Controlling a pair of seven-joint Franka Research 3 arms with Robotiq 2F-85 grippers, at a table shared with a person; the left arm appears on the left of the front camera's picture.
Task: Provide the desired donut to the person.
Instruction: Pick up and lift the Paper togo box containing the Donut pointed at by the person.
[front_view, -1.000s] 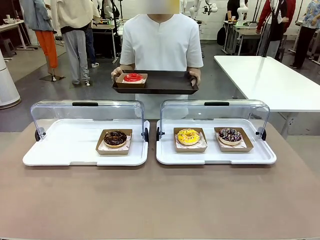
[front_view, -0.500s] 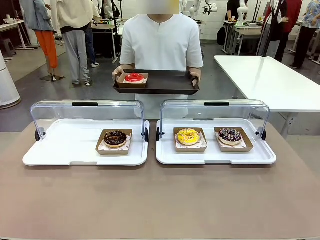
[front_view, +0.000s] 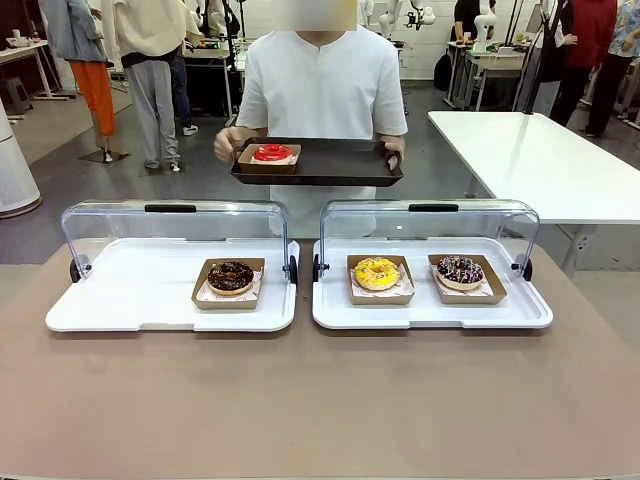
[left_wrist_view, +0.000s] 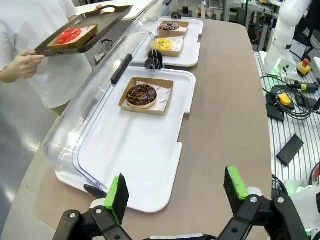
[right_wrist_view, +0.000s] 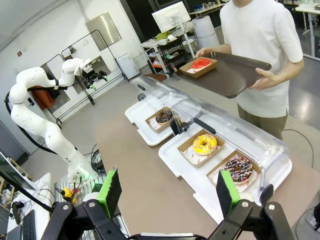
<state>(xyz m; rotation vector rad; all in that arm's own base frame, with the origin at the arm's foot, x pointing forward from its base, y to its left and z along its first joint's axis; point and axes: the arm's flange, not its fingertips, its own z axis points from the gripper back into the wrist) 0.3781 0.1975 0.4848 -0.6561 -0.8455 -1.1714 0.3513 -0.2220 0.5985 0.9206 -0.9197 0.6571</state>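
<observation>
The person's brown serving tray (front_view: 340, 162) has come up a touch and drifted toward pic right since a sec ago. The hand at its pic-left corner (front_view: 228, 143) now sits a bit further out. Nothing on the table has shifted.

Near end first. The left gripper (left_wrist_view: 177, 189) hangs above the brown table (front_view: 320, 410), just off the end of the left display case. Its jaws are spread wide and there's nothing btwn the green pads. The right gripper (right_wrist_view: 168, 192) is the same: fingers wide apart, empty, up over the table.

Next, two white display cases sit side by side, both with clear lids rolled back.
- **Left case (front_view: 130, 300):** one chocolate donut (front_view: 230, 275) in a cardboard tray, toward the end nearest the other case.
- **Right case (front_view: 430, 315):** a yellow donut (front_view: 377, 272) and a dark sprinkled donut (front_view: 460, 269), each in its own cardboard tray. They sit close but aren't touching, w/ the yellow one on the side nearer the left case.

Far side: the person (front_view: 322, 85), in a white short-sleeved shirt, stands across the table w/ both hands on the serving tray, held level at about waist height behind the lids. A red donut (front_view: 268, 153) in a cardboard tray sits on its pic-left end, and the rest of the tray is bare. Can't tell which donut is the wanted one.
</observation>
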